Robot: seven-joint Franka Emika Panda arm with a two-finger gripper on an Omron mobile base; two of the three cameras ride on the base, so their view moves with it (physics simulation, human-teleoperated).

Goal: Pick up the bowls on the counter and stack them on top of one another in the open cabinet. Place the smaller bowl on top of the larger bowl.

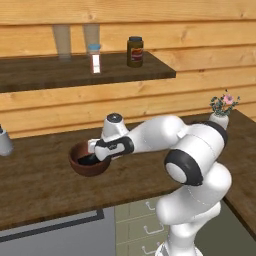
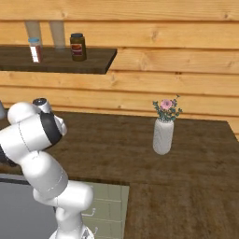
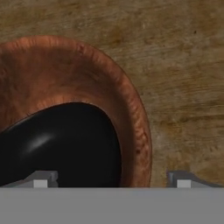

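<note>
The hand sits low over the larger bowl, which rests on the tabletop directly under it. In the hand view the two fingertips stand wide apart, one inside the brown bowl and the other outside past its rim, so the jaws straddle the bowl wall; open, nothing gripped as far as I can tell. The smaller bowl already lies inside the brown one, just in front of the inner fingertip, looks tilted against the wall rather than flat, can't be sure. Risks, my read: closing here pinches the rim on one side only, so a deep bowl may swing or tip on lift, and the loose black bowl could slide or spill out. The inner finger may also nudge or trap the black bowl while closing, giving a bad grip. If the pinch is shallow on a curved wooden wall it could slip. The open cabinet isn't visible here, so the carry is likely long with the base moving, more chance of wobble. The wall shelf with jar is above the hand, a steep lift could clip it. The flower vase is well off to the right, low risk.
</note>
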